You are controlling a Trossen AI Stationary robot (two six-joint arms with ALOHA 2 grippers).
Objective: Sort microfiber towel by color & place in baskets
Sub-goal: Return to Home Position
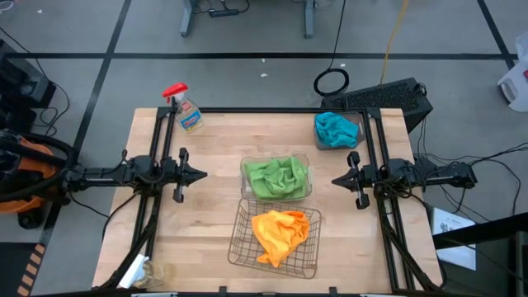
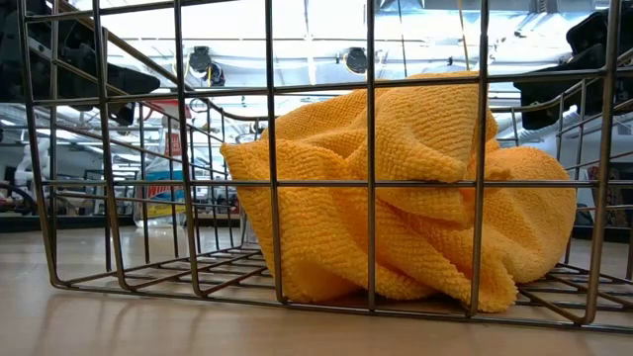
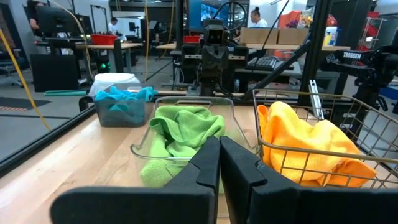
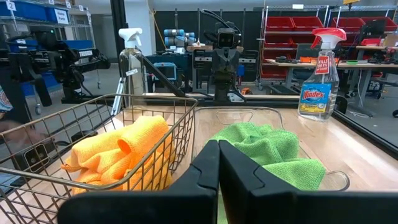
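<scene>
Judging the step in hand as the homing of both arms, with the sort itself looking finished and no cloth lying loose on the tabletop [image 1: 165, 231].

Holding, by colour:
- the lime green towels [image 1: 276, 176] in the clear basket [image 1: 244, 165], mid-tabletop
- the yellow-orange towels [image 1: 279, 233] in the copper wire basket [image 1: 238, 247], just beside the clear one on the low camera's side
- the teal-blue towels [image 1: 333, 129] in the brown-tinted basket [image 1: 358, 132], by a corner on the right arm's side

Hanging the left hand [image 1: 198, 174] apart from the clear basket on one side, clenched on nothing. Hanging the right hand [image 1: 337, 180] on the other side, likewise clenched and empty.

Calling next, most likely, for nothing beyond settling the arms clear of the baskets.

Failing to show how many cloths are bunched in each basket. Filling the low view with mesh and orange cloth, hiding the other two baskets there. Cutting off a pale object [image 1: 136, 271] at a left-side corner, past identifying.
</scene>
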